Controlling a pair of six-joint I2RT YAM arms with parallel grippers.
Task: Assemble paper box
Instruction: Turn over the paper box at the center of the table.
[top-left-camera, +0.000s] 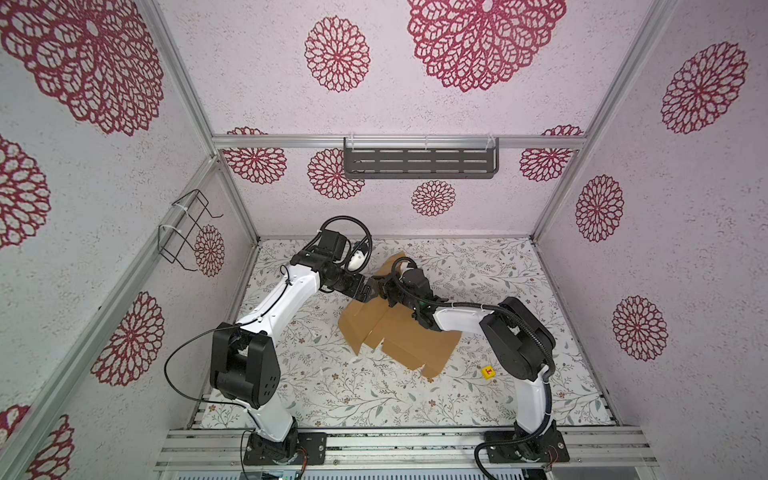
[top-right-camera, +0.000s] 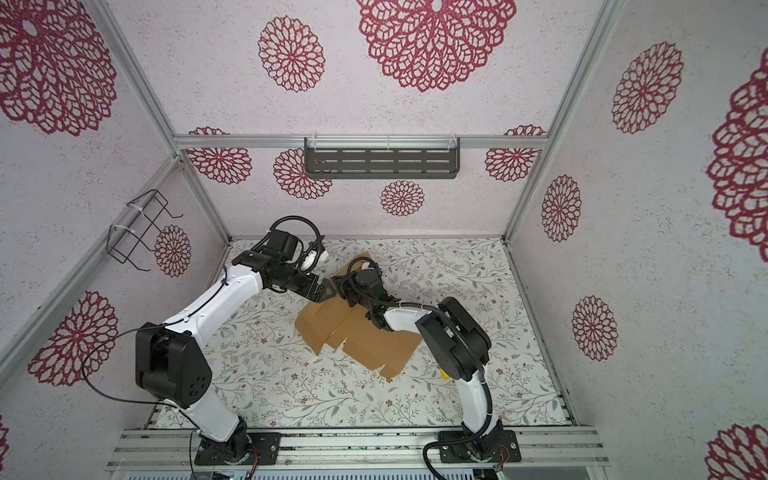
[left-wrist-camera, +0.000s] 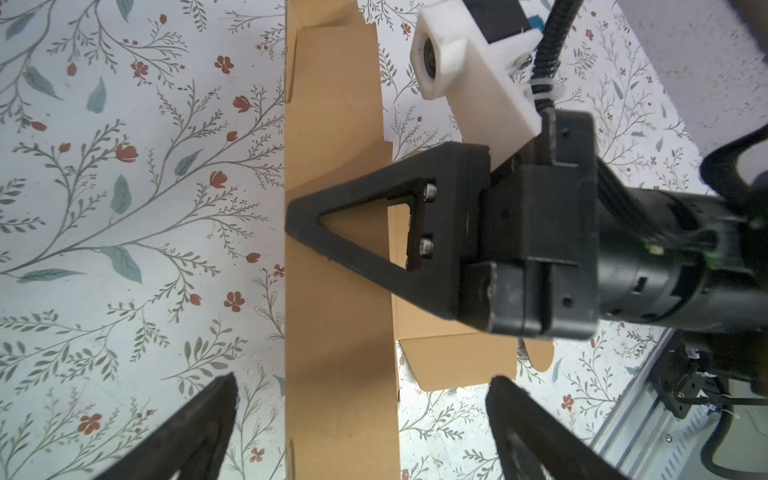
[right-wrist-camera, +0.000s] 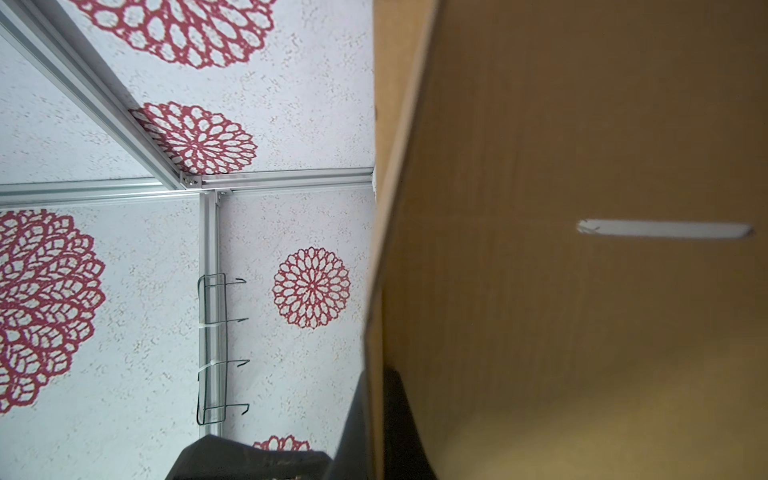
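Observation:
The paper box (top-left-camera: 407, 336) (top-right-camera: 365, 336) is a tan die-cut cardboard sheet lying partly folded in the middle of the table. My right gripper (top-left-camera: 379, 286) (top-right-camera: 334, 286) is shut on the edge of one of its raised panels. In the right wrist view that edge runs between the jaws (right-wrist-camera: 374, 399), and the panel (right-wrist-camera: 582, 291) shows a narrow slit (right-wrist-camera: 665, 228). My left gripper (top-left-camera: 366, 293) (top-right-camera: 320, 291) is open right beside the right one. In the left wrist view its fingers (left-wrist-camera: 199, 424) stand wide apart on either side of a cardboard strip (left-wrist-camera: 336, 311), holding nothing.
A tiny yellow cube (top-left-camera: 488, 371) with a red mark lies on the floral mat near the right arm's base. A dark slotted shelf (top-left-camera: 419, 162) hangs on the back wall and a wire rack (top-left-camera: 189, 230) on the left wall. Aluminium rails (top-left-camera: 395, 444) run along the front edge.

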